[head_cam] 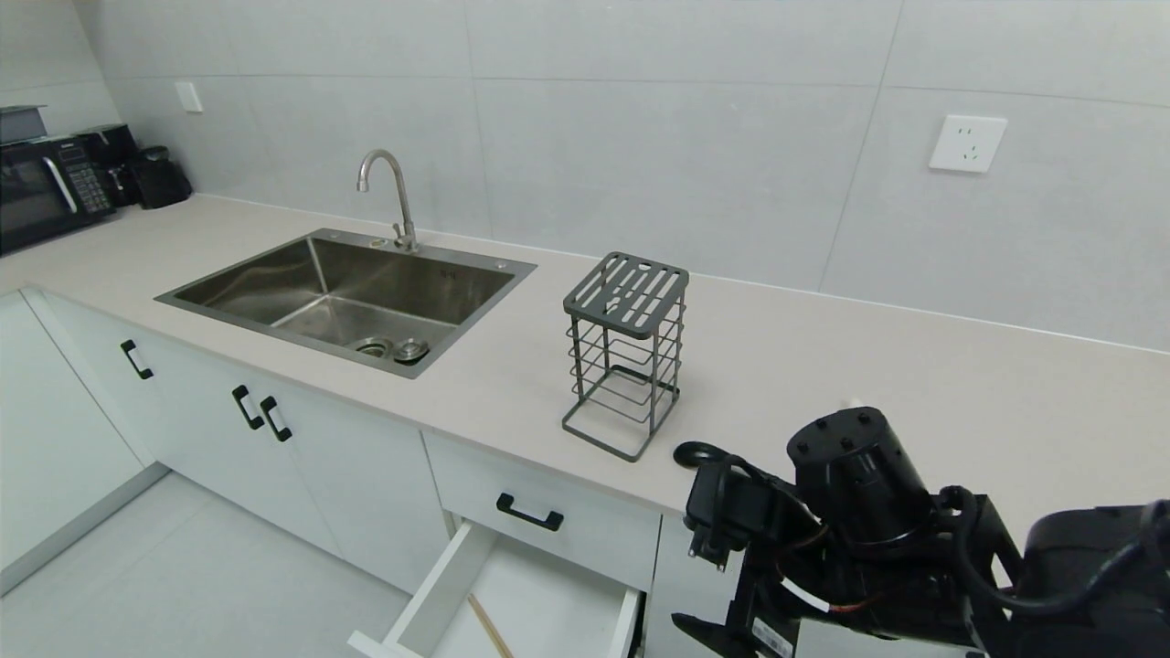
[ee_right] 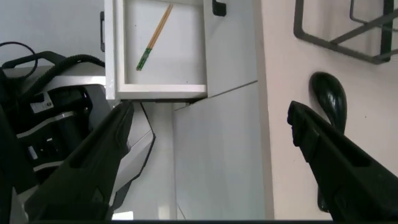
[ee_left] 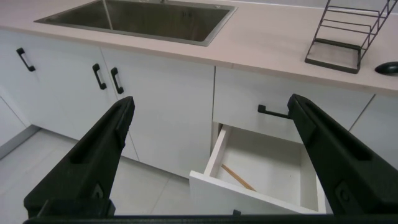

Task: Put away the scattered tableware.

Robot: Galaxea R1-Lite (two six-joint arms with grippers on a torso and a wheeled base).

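A black spoon (head_cam: 698, 452) lies on the beige counter (head_cam: 823, 384) near its front edge, just right of the dark wire rack (head_cam: 628, 353). The spoon (ee_right: 329, 99) also shows past my right gripper (ee_right: 211, 168), which is open, holds nothing, and hangs in front of the counter's edge above the floor. A pair of chopsticks (ee_right: 154, 37) lies in the open white drawer (head_cam: 430, 599) below the counter. My left gripper (ee_left: 211, 162) is open and empty, out in front of the cabinets, facing the drawer (ee_left: 214, 158) with the chopsticks (ee_left: 239, 178) inside.
A steel sink (head_cam: 274, 274) with a tap (head_cam: 388, 196) is set into the counter on the left. A microwave (head_cam: 46, 187) stands at the far left. White cabinet doors with black handles (head_cam: 260, 413) run below. The counter to the right of the rack holds the black spoon.
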